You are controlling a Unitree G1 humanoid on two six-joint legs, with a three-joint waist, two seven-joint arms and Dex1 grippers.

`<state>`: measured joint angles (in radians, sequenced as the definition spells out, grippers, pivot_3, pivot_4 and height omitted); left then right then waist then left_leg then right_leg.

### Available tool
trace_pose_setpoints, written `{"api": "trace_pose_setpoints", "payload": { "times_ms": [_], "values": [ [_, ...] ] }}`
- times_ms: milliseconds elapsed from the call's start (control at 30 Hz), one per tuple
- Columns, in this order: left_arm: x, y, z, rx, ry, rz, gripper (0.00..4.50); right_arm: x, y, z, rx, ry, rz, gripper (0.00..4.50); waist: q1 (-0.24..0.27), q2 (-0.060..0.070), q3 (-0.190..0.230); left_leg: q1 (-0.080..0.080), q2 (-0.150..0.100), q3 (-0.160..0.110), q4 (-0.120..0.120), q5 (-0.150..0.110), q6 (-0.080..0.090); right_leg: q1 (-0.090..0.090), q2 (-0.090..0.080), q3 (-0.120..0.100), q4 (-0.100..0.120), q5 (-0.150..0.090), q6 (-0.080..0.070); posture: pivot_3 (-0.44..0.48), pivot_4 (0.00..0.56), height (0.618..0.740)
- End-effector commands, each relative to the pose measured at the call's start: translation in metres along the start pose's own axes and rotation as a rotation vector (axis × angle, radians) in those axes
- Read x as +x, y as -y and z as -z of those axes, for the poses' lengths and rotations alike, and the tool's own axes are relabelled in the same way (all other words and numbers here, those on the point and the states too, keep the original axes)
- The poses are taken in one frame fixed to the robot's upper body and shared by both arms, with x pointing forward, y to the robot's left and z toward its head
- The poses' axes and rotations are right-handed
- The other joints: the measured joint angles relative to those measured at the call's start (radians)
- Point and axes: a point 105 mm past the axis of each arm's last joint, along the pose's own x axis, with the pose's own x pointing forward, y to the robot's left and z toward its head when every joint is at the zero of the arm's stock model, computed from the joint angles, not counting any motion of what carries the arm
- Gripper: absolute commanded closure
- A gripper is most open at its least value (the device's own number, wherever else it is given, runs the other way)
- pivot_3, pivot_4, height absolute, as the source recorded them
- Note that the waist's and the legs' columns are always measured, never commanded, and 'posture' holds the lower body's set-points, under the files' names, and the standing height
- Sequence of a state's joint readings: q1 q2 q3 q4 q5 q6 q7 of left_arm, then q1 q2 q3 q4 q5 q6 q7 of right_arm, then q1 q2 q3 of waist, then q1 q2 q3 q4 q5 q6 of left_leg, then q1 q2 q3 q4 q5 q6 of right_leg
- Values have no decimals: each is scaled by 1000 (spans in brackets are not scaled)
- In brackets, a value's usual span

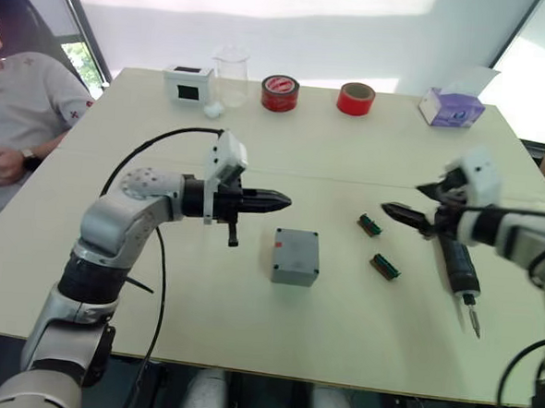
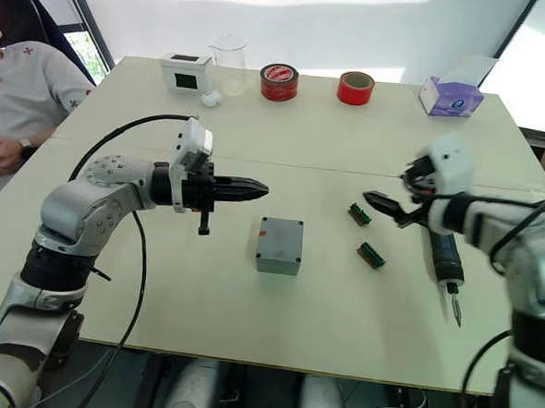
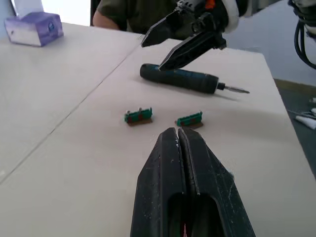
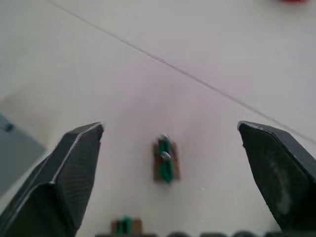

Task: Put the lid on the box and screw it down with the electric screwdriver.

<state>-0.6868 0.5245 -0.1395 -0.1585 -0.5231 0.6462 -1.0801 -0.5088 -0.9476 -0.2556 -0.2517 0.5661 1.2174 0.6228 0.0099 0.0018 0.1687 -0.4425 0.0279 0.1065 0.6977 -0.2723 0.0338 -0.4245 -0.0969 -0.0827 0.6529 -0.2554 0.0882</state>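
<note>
Evidently the lid already sat on the box near the table's middle, so the job was the screwdriver: the right gripper, fingers wide apart, was moving well above the table, left of its handle, and should drop squarely across the thick barrel before closing. Its long axis ran from far edge to near edge by the right edge, bit nearest. The left gripper hovered with fingers pressed together, empty.

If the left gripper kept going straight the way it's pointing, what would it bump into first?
Probably the right gripper, moving open to the left of the electric screwdriver's handle; the left gripper likely passes over the green connectors. Depth is unclear.
</note>
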Motion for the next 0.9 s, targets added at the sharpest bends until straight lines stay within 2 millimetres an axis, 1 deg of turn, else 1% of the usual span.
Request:
{"api": "trace_pose_setpoints", "payload": {
  "times_ms": [33, 67, 133, 200, 267, 367, 433, 500, 633, 900],
  "values": [
    [11, 19, -9, 74, -8, 146, 4500, -22, 36, 5, 115, -182, 141, 7, -2, 0, 0, 0, 0, 0, 0, 0, 0, 0, 0, 0, 0, 0, 0, 0, 150, 715],
    [14, 23, -9, 82, -11, 175, 4500, -28, 45, 10, 151, -251, 181, 7, -3, 1, 1, 0, 0, 0, 0, 0, 0, -1, 0, 0, 0, 0, 0, 0, 150, 715],
    [21, 31, -10, 100, -13, 235, 4500, -39, 56, 23, 158, -375, 212, 7, 1, 1, 0, 0, 0, 0, 0, 0, 0, -1, 0, 0, 0, 0, -1, 0, 150, 715],
    [27, 37, -10, 109, -9, 273, 4500, -44, 58, 33, 202, -448, 187, 7, 1, 1, 0, -1, 0, 0, -1, 0, 0, -2, 0, 0, -1, -1, -1, 0, 150, 715],
    [34, 40, -8, 130, -2, 282, 4500, -45, 54, 41, 248, -502, 133, 7, -1, 1, 0, -1, 0, 0, -1, -1, 1, -1, -1, 1, -2, -1, -2, 0, 150, 715],
    [42, 41, -2, 141, -5, 279, 4500, -43, 54, 48, 266, -550, 96, 7, -4, 2, 0, -1, 0, 1, 0, -1, 2, -1, -1, 1, -2, 0, -1, 0, 150, 715],
    [43, 43, 1, 139, -10, 281, 4500, -39, 57, 57, 265, -590, 94, 7, -5, 2, 0, -1, 0, 1, 0, -1, 2, -2, -1, 1, -1, 0, -1, 0, 150, 715],
    [43, 44, 2, 139, -12, 282, 4500, -37, 58, 61, 271, -614, 91, 7, -5, 2, 0, -1, 0, 1, 0, -1, 2, -2, -1, 1, -1, 0, -1, 0, 150, 715],
    [42, 45, 7, 131, -22, 262, 4500, -26, 64, 68, 307, -647, 84, 7, -5, 2, 0, -1, 0, 1, 0, -1, 1, -2, -1, 1, -1, 0, -1, 0, 150, 715],
    [40, 43, 12, 105, -28, 200, 4500, -7, 56, 83, 309, -734, 5, 7, 0, 2, 0, -2, 0, 1, 0, 0, 0, -2, -1, 1, -1, 0, 0, 0, 150, 715]
  ]
}}
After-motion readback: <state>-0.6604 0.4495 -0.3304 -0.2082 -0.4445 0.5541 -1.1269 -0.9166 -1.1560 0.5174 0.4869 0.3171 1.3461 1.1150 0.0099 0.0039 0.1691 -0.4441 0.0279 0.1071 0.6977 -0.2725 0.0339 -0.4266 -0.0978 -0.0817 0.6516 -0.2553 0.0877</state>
